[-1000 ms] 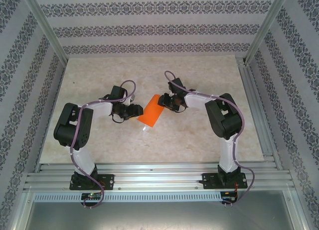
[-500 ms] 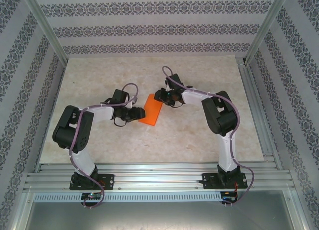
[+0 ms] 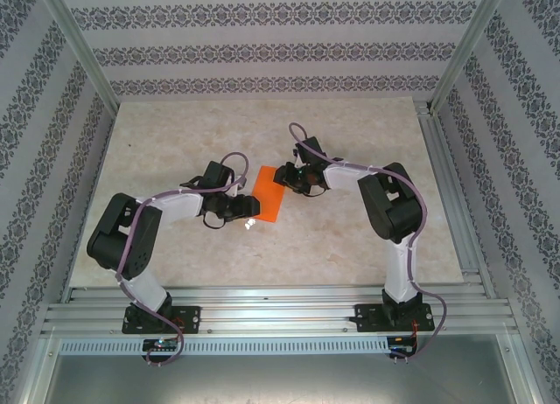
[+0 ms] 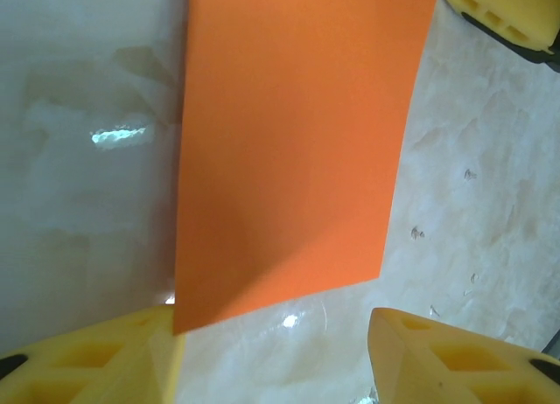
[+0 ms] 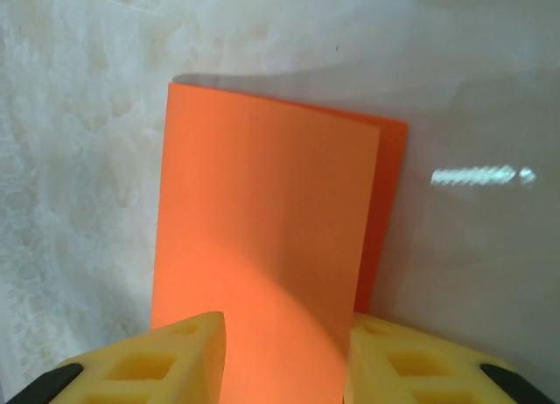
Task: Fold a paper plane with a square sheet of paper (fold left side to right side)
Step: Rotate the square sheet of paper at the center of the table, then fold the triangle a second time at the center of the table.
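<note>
The square sheet of paper [image 3: 269, 194] lies folded in half on the table, a bright orange rectangle. In the right wrist view the sheet [image 5: 262, 238] shows an upper layer, with a strip of the lower layer along its right side. My right gripper [image 3: 285, 176] is at the sheet's far end, open [image 5: 284, 369], and the paper runs between its yellow fingers [image 5: 149, 360]. My left gripper [image 3: 246, 208] is at the near left corner, open [image 4: 280, 369]. The sheet's [image 4: 289, 142] near edge ends just ahead of that gripper's fingers [image 4: 87, 360].
The beige marbled table [image 3: 367, 133] has aluminium rails along its right and near edges [image 3: 280, 303]. Patterned walls close it in at the back and sides. A small white glare spot [image 3: 251, 225] lies on the table by the left gripper.
The left gripper has moved right and nearer, to the sheet's near left corner, and opened slightly. The right gripper shifted a little at the far end. The sheet now looks turned a little.
</note>
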`<action>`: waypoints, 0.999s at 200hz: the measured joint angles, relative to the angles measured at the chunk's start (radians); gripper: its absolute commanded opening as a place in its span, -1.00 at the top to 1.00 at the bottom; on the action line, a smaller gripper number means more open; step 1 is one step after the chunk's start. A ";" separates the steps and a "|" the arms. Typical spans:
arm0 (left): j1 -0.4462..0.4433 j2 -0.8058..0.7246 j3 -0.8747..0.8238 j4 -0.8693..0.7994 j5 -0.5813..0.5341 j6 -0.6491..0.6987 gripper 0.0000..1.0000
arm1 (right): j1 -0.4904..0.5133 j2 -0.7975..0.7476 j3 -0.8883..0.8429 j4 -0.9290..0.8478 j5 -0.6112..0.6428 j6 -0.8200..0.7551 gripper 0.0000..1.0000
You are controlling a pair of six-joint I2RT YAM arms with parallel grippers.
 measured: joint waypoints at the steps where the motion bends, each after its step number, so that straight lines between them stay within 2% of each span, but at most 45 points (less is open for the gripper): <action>1: 0.000 -0.003 0.000 -0.002 -0.002 0.001 -0.21 | 0.000 -0.001 -0.001 0.001 0.000 0.001 0.24; 29: 0.000 -0.094 0.002 -0.064 -0.069 0.043 -0.24 | 0.017 -0.018 -0.041 0.041 -0.015 0.049 0.25; 68: -0.009 -0.233 -0.021 -0.064 -0.130 0.153 -0.25 | 0.032 -0.046 -0.076 0.065 -0.023 0.118 0.35; 99: -0.085 -0.355 -0.101 -0.032 -0.182 0.293 -0.37 | 0.032 -0.066 -0.087 0.088 -0.027 0.173 0.48; 127: -0.150 -0.437 -0.160 0.002 -0.227 0.411 -0.40 | 0.032 -0.068 -0.084 0.069 -0.038 0.215 0.61; 161: -0.199 -0.427 -0.163 0.041 -0.276 0.509 -0.41 | 0.032 -0.068 -0.077 0.034 -0.050 0.249 0.82; 200: -0.252 -0.303 -0.143 0.063 -0.322 0.584 -0.42 | 0.037 -0.068 -0.040 -0.021 -0.052 0.250 0.84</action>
